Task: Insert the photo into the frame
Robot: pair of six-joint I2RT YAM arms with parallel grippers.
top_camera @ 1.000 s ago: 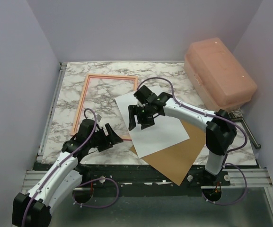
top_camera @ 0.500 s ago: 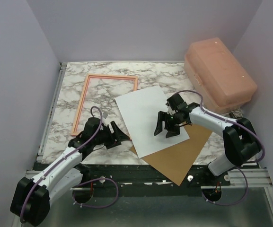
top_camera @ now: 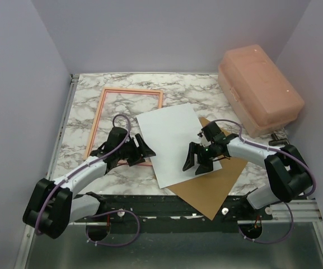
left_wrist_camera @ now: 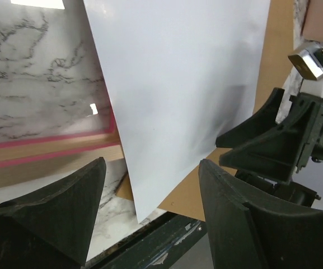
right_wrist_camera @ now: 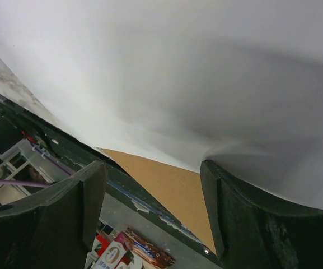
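Note:
The photo [top_camera: 169, 140] lies white side up in the middle of the marble table, partly on a brown backing board [top_camera: 211, 188]. The frame [top_camera: 132, 90] lies flat to its left, orange-tan side up. My left gripper [top_camera: 143, 151] is open over the frame's near rail, pointing at the photo's left edge. In the left wrist view the photo [left_wrist_camera: 178, 84], the frame's pink-edged rail [left_wrist_camera: 43, 147] and the board [left_wrist_camera: 189, 190] lie ahead of the open left gripper [left_wrist_camera: 151, 164]. My right gripper [top_camera: 200, 161] is open at the photo's right side. In the right wrist view one fingertip [right_wrist_camera: 214, 174] meets the photo [right_wrist_camera: 178, 67].
A salmon-pink plastic box [top_camera: 259, 89] stands at the back right. A metal tool [top_camera: 291, 152] lies by the table's right edge. The backing board's corner overhangs the table's near edge. Grey walls close in on three sides.
My left gripper has reached forward and right, up to the photo's left edge. My right gripper has drawn back from the photo's middle to its right side.

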